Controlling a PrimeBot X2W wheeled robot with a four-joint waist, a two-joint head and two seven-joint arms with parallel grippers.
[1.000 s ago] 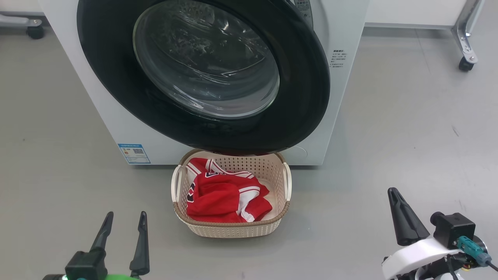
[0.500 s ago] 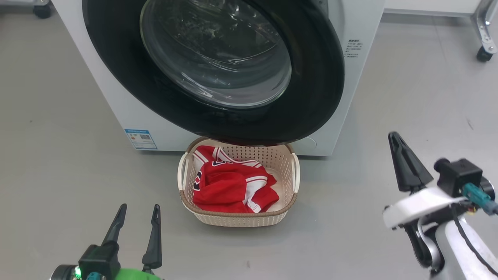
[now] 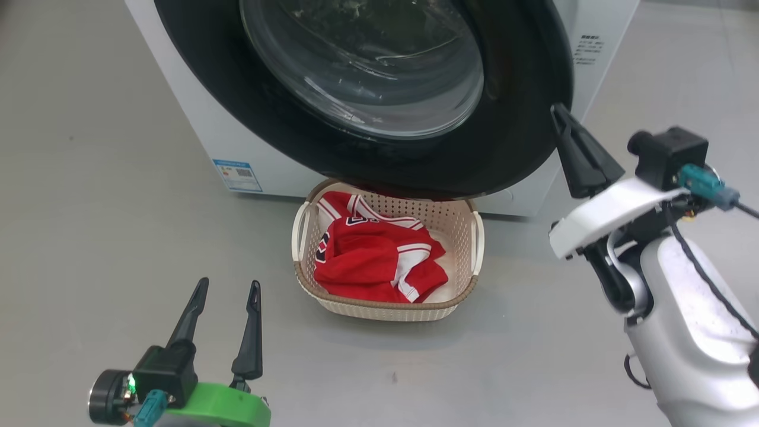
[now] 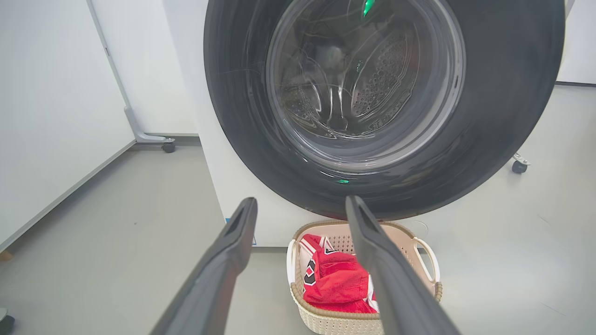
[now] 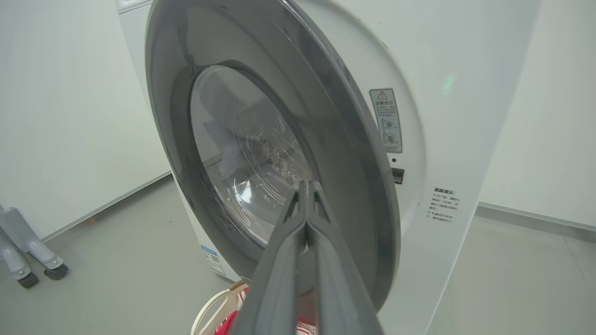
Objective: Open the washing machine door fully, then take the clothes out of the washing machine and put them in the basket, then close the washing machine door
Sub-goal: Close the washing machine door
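Note:
The washing machine [image 3: 195, 118] is a white box, and the washing machine door [image 3: 504, 136], glossy black with a glass bowl, stands ajar over it. On the floor below sits the basket [image 3: 385, 308] with the red clothes [image 3: 373, 261] inside. My right gripper [image 3: 557, 112] is shut with nothing in it, its tip at the door's right edge. In the right wrist view that gripper [image 5: 305, 184] points at the door [image 5: 340, 139]; whether it touches I cannot tell. My left gripper [image 3: 229, 284] is open and empty, left of the basket. The left wrist view shows its fingers [image 4: 300, 201] apart, before the door [image 4: 242, 116] and basket [image 4: 421, 242].
A blue label [image 3: 237, 175] marks the machine's lower front. Wheeled frame legs [image 5: 28, 274] stand to the machine's left, with casters [image 4: 167, 147] by the white wall panels. Open grey floor [image 3: 107, 237] surrounds the basket.
The camera has shifted, so machine and basket sit further right in view. My right gripper has risen from low on the right to the door's right edge, staying shut. The left stays open.

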